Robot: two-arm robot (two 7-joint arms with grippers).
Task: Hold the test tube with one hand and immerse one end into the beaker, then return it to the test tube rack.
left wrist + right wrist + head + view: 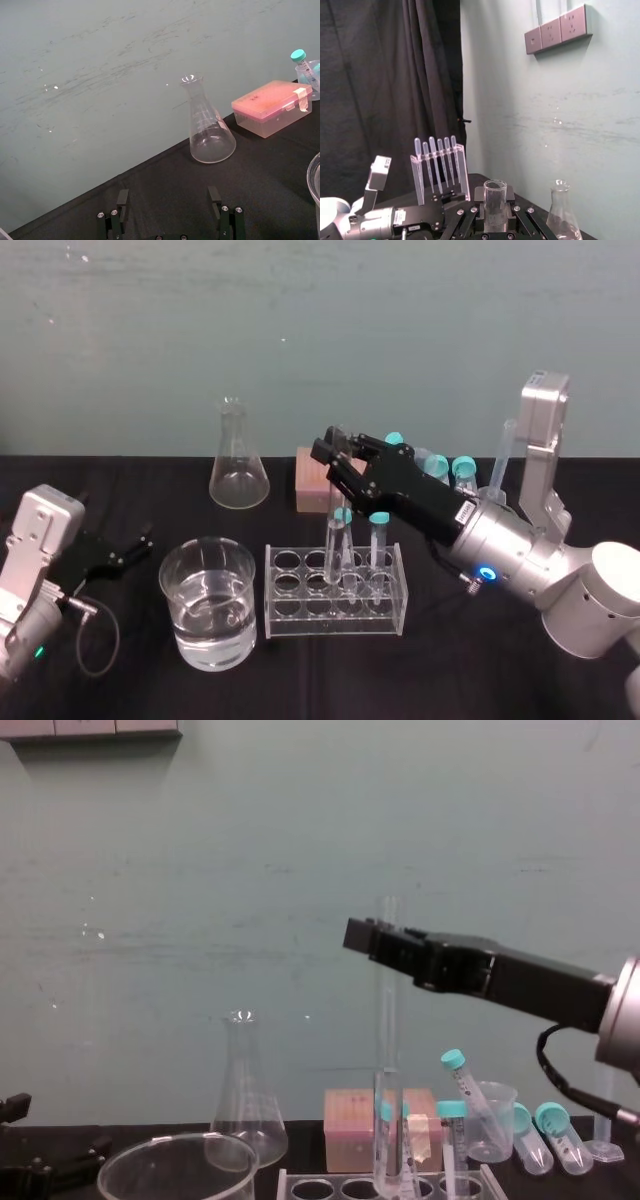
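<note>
My right gripper (332, 447) is clamped on the top of the test tube (335, 540), its bottom just above the rack (285, 612) beside the beaker (172, 585), while my left gripper (135, 545) lies wide open.

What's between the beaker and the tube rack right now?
Nothing. In the head view a narrow strip of bare black table separates the beaker from the test tube rack.

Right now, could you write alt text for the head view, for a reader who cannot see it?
The right gripper grips the upper part of the test tube, which stands nearly upright with its lower end just above the test tube rack. The beaker, about half full, stands left of the rack; the left gripper lies open at the far left.
</note>
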